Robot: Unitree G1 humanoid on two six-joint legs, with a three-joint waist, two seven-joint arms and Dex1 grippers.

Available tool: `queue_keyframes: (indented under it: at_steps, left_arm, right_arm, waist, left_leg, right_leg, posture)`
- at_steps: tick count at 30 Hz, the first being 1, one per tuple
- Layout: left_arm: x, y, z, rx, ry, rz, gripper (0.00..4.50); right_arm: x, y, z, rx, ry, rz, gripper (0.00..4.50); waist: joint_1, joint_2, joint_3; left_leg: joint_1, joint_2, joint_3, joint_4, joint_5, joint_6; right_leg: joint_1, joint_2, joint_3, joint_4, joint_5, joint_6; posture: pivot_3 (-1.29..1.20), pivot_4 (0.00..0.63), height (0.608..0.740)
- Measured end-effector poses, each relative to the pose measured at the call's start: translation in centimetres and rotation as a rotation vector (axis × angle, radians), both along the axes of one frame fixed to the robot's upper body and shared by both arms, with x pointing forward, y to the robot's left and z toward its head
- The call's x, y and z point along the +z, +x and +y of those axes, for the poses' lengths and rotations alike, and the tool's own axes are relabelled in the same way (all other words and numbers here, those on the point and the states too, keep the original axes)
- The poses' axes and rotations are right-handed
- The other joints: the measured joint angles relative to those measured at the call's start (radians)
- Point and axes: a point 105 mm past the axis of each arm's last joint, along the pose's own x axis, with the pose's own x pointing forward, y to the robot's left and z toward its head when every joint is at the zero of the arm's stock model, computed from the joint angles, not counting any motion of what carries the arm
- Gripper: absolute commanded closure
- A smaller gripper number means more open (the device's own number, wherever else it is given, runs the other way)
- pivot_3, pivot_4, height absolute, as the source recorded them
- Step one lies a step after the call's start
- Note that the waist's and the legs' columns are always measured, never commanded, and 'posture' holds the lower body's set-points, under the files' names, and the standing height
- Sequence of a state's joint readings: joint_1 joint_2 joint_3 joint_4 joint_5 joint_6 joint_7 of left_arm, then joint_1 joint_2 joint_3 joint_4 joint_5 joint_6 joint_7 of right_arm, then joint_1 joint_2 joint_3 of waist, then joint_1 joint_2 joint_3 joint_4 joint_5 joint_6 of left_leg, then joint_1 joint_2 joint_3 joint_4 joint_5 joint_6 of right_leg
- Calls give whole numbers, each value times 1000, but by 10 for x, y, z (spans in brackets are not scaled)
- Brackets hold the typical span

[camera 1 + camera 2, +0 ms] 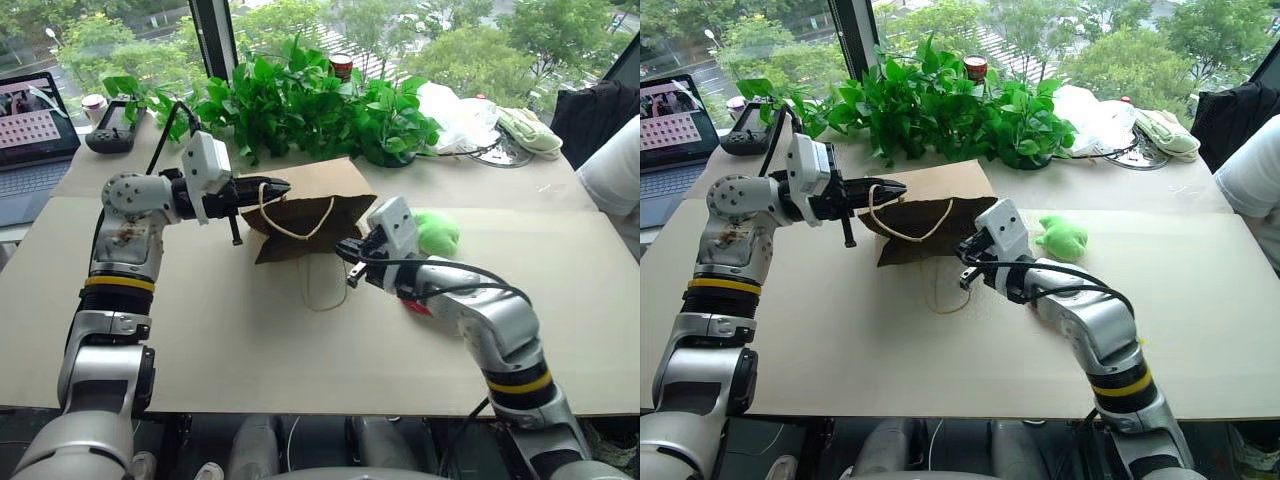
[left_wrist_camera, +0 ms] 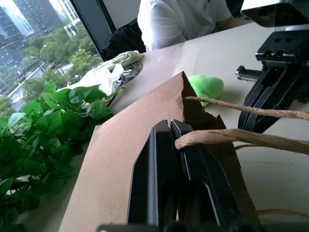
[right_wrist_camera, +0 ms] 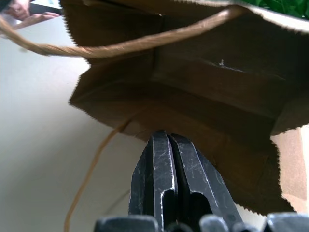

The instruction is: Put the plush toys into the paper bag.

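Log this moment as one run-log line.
left pincer: shut on paper bag handle, lifting upper edge | right pincer: shut on nothing, at bag's mouth | green plush toy: on table, outside bag

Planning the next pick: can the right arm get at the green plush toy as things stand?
Probably yes. The green plush toy lies in the open on the table just beside the right gripper, nothing between them. But that gripper is shut at the paper bag mouth.
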State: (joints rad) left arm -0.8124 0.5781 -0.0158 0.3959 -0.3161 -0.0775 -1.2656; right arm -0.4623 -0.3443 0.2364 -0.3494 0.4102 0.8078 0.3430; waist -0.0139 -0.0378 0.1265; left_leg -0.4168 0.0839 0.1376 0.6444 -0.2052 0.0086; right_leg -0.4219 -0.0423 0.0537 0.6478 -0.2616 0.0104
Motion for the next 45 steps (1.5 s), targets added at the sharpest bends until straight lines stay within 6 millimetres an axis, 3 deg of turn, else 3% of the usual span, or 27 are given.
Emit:
queue_keyframes:
  at_steps: [6,10,14,27,35,40,45]
  left_arm:
    - [1,-1,-3,-1,-5,12,4500]
    - [3,-1,-6,-4,-19,10,4500]
    - [4,2,-5,20,-45,31,4500]
    - [10,6,0,60,-97,44,4500]
    - [9,4,0,55,-92,38,4500]
    - [9,3,0,57,-92,38,4500]
    - [3,3,1,63,-89,50,4500]
  right_arm:
    - [-10,22,6,-109,-33,-24,4461]
    - [-34,36,8,-174,-99,19,4461]
    - [-60,35,17,-166,-167,78,4461]
    - [-63,35,22,-157,-230,45,4461]
    - [-53,36,15,-182,-166,83,4461]
    - [-9,23,2,-147,-33,62,4461]
    - [3,12,-6,-150,32,89,4461]
  waist:
    - [0,0,0]
    - [-1,0,0]
    - [-3,0,0]
    - [-8,1,-1]
    - [-5,1,-1]
    - [-1,1,-1]
    - [-4,1,-1]
  left_leg:
    - [0,0,0,0,0,-1]
    - [0,0,0,0,1,-1]
    - [0,0,0,-1,1,-1]
    - [1,0,0,-1,1,-2]
    - [0,0,0,-1,1,-2]
    - [-1,0,0,-1,1,-2]
    - [-1,0,0,-1,1,-2]
  right_leg:
    - [0,0,0,0,0,0]
    - [0,0,0,0,0,0]
    - [0,0,0,0,0,0]
    - [1,0,0,1,0,0]
    - [0,0,0,1,0,0]
    - [-1,0,-1,1,0,0]
    - [-1,0,-1,0,0,0]
  posture:
    - [0,150,740]
    - [0,150,740]
    - [0,150,740]
    - [0,150,740]
    - [0,150,740]
    - [0,150,740]
    - [0,150,740]
